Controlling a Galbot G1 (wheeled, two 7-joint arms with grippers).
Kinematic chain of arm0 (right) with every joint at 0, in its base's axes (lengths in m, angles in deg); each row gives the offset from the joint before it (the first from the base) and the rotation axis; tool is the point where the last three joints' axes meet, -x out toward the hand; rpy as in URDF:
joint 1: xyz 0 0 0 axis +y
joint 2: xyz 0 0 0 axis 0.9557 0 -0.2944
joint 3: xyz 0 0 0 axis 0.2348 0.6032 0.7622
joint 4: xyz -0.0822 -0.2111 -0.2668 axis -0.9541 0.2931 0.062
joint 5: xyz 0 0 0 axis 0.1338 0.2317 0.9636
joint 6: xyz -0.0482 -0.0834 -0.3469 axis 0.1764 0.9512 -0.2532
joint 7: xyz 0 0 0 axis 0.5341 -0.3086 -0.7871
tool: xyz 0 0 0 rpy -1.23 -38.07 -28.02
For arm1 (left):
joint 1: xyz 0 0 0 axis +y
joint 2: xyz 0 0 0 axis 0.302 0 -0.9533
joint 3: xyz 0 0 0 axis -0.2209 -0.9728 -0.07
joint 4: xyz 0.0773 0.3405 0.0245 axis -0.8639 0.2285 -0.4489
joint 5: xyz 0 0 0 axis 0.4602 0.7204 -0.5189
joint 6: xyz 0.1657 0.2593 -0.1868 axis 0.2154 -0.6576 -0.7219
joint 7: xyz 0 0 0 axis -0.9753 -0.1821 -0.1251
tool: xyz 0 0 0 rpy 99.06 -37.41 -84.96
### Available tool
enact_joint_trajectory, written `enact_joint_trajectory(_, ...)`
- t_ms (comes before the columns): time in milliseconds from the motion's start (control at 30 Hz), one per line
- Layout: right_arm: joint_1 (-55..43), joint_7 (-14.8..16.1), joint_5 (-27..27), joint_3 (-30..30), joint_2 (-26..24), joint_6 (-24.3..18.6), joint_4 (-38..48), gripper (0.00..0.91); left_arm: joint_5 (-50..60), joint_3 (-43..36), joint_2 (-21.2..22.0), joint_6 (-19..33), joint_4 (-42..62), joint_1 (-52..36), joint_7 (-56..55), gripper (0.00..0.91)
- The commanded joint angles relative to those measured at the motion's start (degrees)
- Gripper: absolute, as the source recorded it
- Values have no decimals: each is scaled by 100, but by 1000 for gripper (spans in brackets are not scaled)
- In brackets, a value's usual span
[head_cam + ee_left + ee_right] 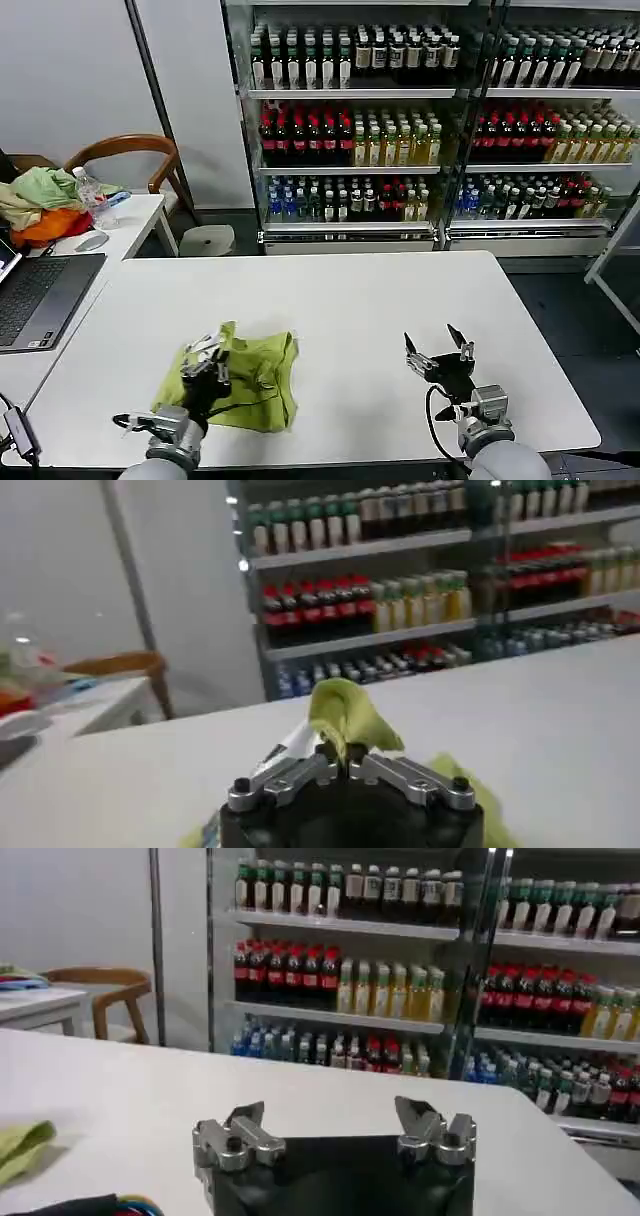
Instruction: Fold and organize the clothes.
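The clothes, one lime yellow-green T-shirt [255, 375], lie crumpled on the white table [340, 300] near its front left. My left gripper [208, 355] is over the shirt's left part, shut on a raised fold of the fabric [345, 715]; the fold stands up between the fingertips in the left wrist view. My right gripper [440, 345] hovers over bare table at the front right, open, with nothing between its fingers [245, 1118]. A corner of the shirt [20, 1148] shows at the left edge of the right wrist view.
A side table at the left holds a laptop [40, 295], a water bottle [92, 198] and a heap of pale green and orange garments [40, 205]. A wooden chair [130, 150] stands behind it. Glass-fronted drink coolers [430, 120] line the back.
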Motion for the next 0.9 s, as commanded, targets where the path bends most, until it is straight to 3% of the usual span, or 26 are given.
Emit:
enact_joint_trajectory(33,20,2,-3,-38,-10,4,18,907,231,-728,83,-260,357,-388,154,40)
enact_joint_trajectory(567,-12,-6,24,10,20,31,0,907,-679,-892,113,-685,460,-860,-131,50)
enact_joint_trajectory(600,-5,-7,25,-1,17,32,-7,907,-716,-907,123,-688,474,-887,-160,514)
enact_joint_trajectory(633,7,-6,24,-14,18,32,-16,907,-791,-935,139,-681,474,-916,-204,907)
enact_joint_trajectory(900,25,-3,46,-32,34,34,-53,907,-1595,-1118,336,-473,117,-941,-334,907)
